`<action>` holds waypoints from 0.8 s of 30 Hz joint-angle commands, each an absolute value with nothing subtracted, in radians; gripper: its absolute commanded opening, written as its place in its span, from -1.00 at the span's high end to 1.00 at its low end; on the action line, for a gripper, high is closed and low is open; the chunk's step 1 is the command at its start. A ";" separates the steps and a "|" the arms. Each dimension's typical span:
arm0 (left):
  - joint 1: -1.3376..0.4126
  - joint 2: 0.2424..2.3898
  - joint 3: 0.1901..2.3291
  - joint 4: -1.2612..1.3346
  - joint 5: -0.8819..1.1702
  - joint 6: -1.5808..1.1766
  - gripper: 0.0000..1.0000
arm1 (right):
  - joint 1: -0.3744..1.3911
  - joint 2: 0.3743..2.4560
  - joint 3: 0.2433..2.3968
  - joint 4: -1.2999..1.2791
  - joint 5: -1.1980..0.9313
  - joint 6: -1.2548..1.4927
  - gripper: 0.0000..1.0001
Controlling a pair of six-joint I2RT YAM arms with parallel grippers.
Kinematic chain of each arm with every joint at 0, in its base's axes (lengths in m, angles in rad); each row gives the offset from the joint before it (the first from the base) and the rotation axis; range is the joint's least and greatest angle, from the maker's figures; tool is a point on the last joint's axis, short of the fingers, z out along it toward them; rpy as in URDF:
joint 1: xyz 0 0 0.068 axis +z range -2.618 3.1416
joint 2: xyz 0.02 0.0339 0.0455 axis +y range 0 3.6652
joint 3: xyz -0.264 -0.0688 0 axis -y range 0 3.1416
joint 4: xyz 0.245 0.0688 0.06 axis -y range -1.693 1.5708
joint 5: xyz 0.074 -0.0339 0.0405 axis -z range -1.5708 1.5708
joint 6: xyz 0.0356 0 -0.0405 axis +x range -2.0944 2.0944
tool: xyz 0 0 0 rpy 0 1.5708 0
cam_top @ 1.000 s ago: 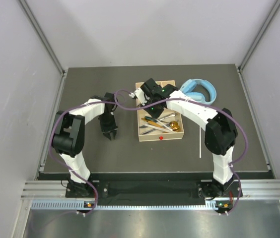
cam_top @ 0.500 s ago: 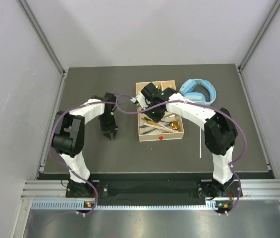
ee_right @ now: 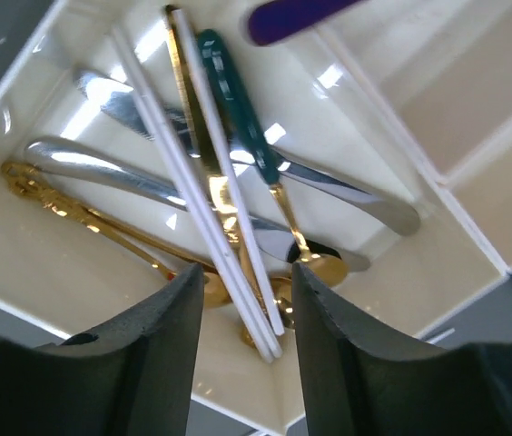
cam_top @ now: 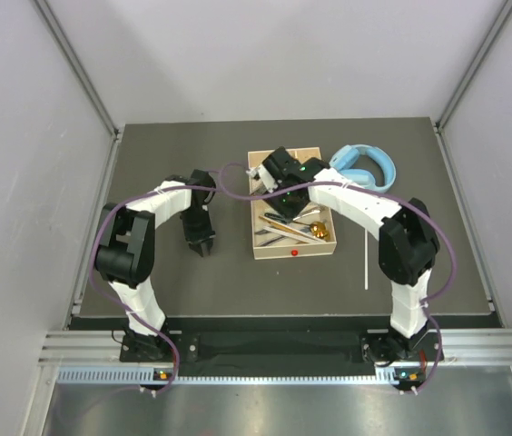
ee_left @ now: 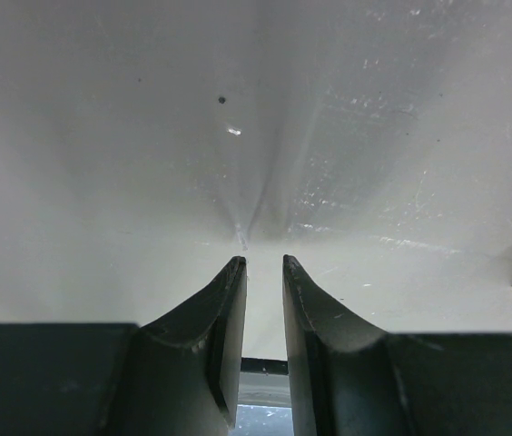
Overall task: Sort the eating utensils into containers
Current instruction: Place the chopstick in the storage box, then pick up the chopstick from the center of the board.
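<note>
The cream tray point(cam_top: 274, 255) sits mid-table with a red dot on its near rim. My right gripper point(cam_top: 267, 186) hangs open over its large section point(ee_right: 29, 263). In the right wrist view two pale chopsticks point(ee_right: 203, 195) lie between and below my open fingers point(ee_right: 170, 336), untouched, on top of a teal spoon point(ee_right: 238, 118), gold spoons point(ee_right: 320, 265) and silver knives point(ee_right: 365, 195). A purple spoon point(ee_right: 292, 16) lies at the top edge. One more pale chopstick point(cam_top: 366, 263) lies on the table right of the tray. My left gripper point(cam_top: 204, 248) is partly open and empty, left of the tray.
Light-blue headphones point(cam_top: 365, 165) lie at the tray's far right corner. The two small tray sections point(ee_right: 474, 118) lie beyond a divider. The left wrist view shows only bare table past my left gripper point(ee_left: 263, 263). Walls enclose the table on three sides.
My right gripper dipped toward the tray's near side, then drew back a little toward the far end. The left arm has not moved.
</note>
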State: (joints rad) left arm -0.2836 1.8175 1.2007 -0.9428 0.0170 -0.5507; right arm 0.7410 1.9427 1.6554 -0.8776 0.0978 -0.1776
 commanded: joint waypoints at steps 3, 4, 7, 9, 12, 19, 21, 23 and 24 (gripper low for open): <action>-0.281 1.819 1.223 -0.928 0.009 -0.555 0.44 | 0.489 1.726 1.596 -0.818 0.207 0.101 0.16; -0.281 1.819 1.221 -0.925 0.009 -0.558 0.44 | 0.444 1.709 1.571 -0.812 0.183 0.123 0.16; -0.281 1.822 1.226 -0.927 0.009 -0.557 0.44 | 0.309 1.687 1.496 -0.831 0.118 0.140 0.17; -0.281 1.824 1.227 -0.923 0.009 -0.557 0.44 | 0.249 1.686 1.436 -0.839 0.101 0.132 0.17; -0.281 1.827 1.236 -0.930 0.009 -0.558 0.44 | 0.187 1.680 1.349 -0.818 0.030 0.150 0.17; -0.281 1.829 1.249 -0.934 0.009 -0.561 0.44 | 0.143 1.713 1.243 -0.770 -0.091 0.187 0.16; -0.279 1.830 1.249 -0.936 0.009 -0.561 0.44 | 0.141 1.726 1.230 -0.772 -0.074 0.183 0.16; -0.279 1.830 1.249 -0.936 0.009 -0.561 0.44 | 0.140 1.743 1.215 -0.772 -0.054 0.176 0.16; -0.281 1.830 1.247 -0.937 0.009 -0.561 0.44 | 0.140 1.747 1.210 -0.770 -0.052 0.175 0.16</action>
State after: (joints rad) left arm -0.2836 1.8267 1.2213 -0.9424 0.0143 -0.5514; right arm 0.1535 1.7245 1.2282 -0.8028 -0.0471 0.1680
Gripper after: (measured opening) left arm 0.281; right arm 0.420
